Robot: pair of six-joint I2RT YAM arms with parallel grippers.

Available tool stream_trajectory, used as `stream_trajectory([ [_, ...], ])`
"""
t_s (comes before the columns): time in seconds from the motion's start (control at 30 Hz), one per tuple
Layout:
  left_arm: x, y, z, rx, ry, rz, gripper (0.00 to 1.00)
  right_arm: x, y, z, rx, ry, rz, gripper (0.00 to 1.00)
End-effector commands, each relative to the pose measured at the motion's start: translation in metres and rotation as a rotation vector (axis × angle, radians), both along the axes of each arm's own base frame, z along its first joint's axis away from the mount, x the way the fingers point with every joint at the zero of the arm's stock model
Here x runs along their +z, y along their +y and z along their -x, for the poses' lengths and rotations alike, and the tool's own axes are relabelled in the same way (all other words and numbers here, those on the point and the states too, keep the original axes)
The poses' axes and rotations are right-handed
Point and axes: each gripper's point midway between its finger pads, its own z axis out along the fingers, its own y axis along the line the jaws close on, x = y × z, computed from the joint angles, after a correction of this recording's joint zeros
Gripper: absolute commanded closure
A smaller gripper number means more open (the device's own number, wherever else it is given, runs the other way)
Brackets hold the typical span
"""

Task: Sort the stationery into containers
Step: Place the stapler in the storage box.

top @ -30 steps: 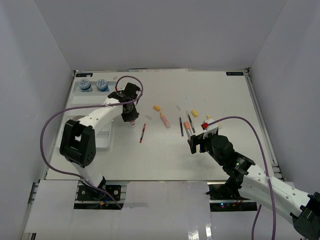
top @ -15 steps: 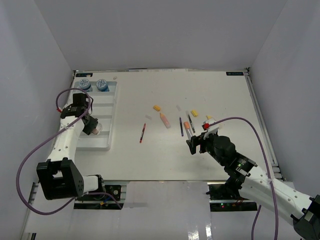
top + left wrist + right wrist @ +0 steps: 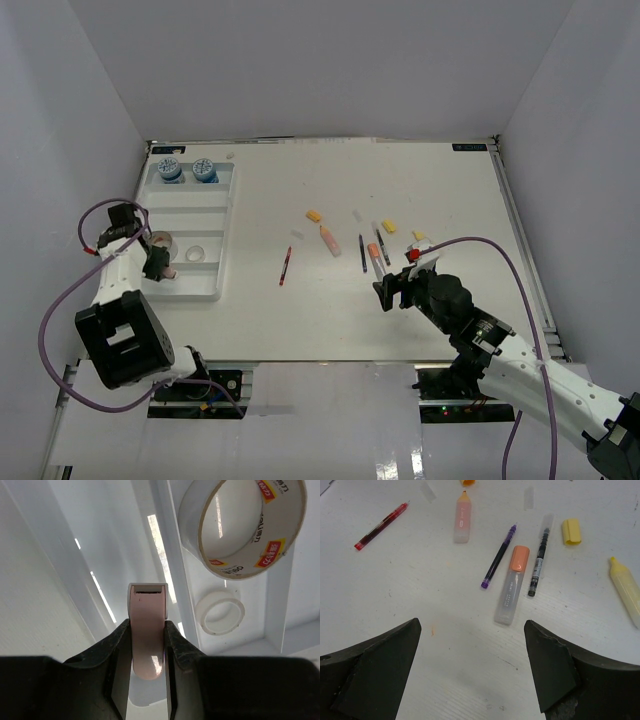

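From above, the flat white plastic tray with long slots (image 3: 200, 212) lies on the left side of the white table (image 3: 450, 190). Two round blue-and-white tubs (image 3: 170, 170) sit side by side in its far slot. The tan tape roll (image 3: 160, 241) and the small clear roll (image 3: 195, 253) lie in the tray closer to the robot. The left gripper (image 3: 162, 266) hangs over the tray's near left part, just beside the tape roll. The right gripper (image 3: 390, 292) hangs over the table, near a bunch of pens and markers in the middle. A thin red pen (image 3: 286, 267) lies alone between the tray and that bunch. In the left wrist view, the left gripper (image 3: 147, 645) is squeezed onto a small pale pink plastic piece (image 3: 147, 625), which stands up between the two fingers. A raised white wall (image 3: 170, 565) runs between this piece and the two rolls. I cannot tell if the piece touches the tray. In the right wrist view, the right gripper (image 3: 471, 645) is spread wide and holds nothing. Past it on the table lie the red pen, a pink marker (image 3: 461, 517), a thin purple pen (image 3: 498, 557), an orange-capped marker (image 3: 509, 585), a thin dark pen (image 3: 538, 562), a yellow cap (image 3: 571, 531) and a yellow marker (image 3: 626, 590).
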Motion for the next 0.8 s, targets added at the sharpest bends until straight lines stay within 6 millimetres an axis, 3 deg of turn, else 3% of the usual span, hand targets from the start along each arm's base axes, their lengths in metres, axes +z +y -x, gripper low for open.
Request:
stream_trajectory([
  [0.0, -0.007, 0.007, -0.004, 0.039, -0.027, 0.012, 0.88, 0.005, 0.001, -0.001, -0.009, -0.007, -0.026, 0.10],
  [0.17, -0.022, 0.009, -0.004, 0.055, -0.019, 0.038, 0.76, 0.005, 0.000, -0.002, -0.017, -0.007, -0.025, 0.10],
  [0.37, -0.027, 0.007, -0.011, 0.041, -0.029, 0.070, 0.62, 0.006, 0.000, -0.002, -0.019, -0.005, -0.027, 0.10],
  [0.4, -0.028, 0.006, -0.009, 0.042, -0.025, 0.072, 0.55, 0.007, 0.000, -0.002, -0.019, -0.007, -0.028, 0.10],
  [0.63, -0.023, -0.001, -0.005, 0.021, -0.055, 0.089, 0.18, 0.010, 0.002, -0.003, -0.017, -0.007, -0.032, 0.10],
  [0.77, -0.009, -0.007, -0.005, 0.004, -0.091, 0.100, 0.14, 0.010, -0.001, -0.003, -0.025, 0.003, -0.016, 0.10],
])
